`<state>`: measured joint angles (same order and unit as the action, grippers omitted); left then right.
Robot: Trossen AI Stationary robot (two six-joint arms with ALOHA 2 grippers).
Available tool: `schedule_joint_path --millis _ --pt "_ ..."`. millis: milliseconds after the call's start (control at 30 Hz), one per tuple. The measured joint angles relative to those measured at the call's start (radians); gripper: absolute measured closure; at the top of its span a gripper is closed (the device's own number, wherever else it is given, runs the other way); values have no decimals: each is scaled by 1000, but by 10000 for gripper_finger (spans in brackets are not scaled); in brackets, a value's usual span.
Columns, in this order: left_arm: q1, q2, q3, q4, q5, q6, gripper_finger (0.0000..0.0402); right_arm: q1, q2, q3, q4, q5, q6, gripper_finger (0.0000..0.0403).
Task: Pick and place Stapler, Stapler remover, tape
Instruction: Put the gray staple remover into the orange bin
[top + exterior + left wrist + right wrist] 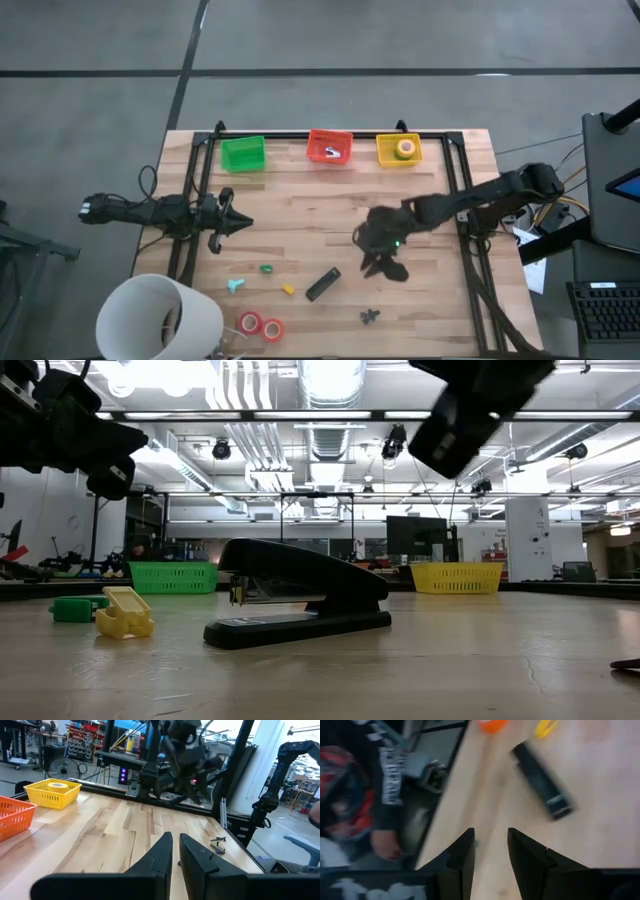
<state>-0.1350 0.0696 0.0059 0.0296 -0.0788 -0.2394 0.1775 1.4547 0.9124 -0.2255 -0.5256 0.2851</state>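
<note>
The stapler lies on the counter near its front edge, two red-orange tape rolls nearer still. The right gripper hovers just beyond it, fingers parted, holding nothing. Farther left, the left gripper waits, fingers nearly together, empty. A yellow tape roll sits in the far yellow basket.

I take the stapler as my landmark. Beyond it, toward the three baskets, the wood lies bare and open to me. Just beside it sit a yellow piece and a green piece. The right gripper hangs near its other side, a dark claw piece below that. The white bucket blocks the near corner.
</note>
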Motion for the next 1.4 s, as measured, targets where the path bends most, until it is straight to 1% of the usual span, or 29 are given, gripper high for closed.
schedule_joint_path --millis 133,267,333,433,533,633,800,933,1033,1233,1400 --pt "0 0 0 0 0 0 364 58 0 -104 170 1 89 290" --pt "0 0 0 0 0 0 364 93 4 -218 418 0 180 298" --pt "0 0 0 0 0 0 364 102 8 -270 512 2 221 302" --pt "0 0 0 0 0 0 364 123 36 -329 655 43 269 309" --pt "0 0 0 0 0 0 364 148 83 -364 752 75 327 314" --pt "0 0 0 0 0 0 364 169 141 -373 763 82 376 313" --pt "0 2 0 0 0 0 364 200 246 -330 767 77 428 303" --pt "0 3 0 0 0 0 364 213 292 -299 766 22 448 294" --pt "0 4 0 0 0 0 364 218 299 -293 761 4 449 287" --pt "0 5 0 0 0 0 364 220 293 -292 764 2 440 279" --pt "0 6 0 0 0 0 364 222 311 -288 764 2 439 284"
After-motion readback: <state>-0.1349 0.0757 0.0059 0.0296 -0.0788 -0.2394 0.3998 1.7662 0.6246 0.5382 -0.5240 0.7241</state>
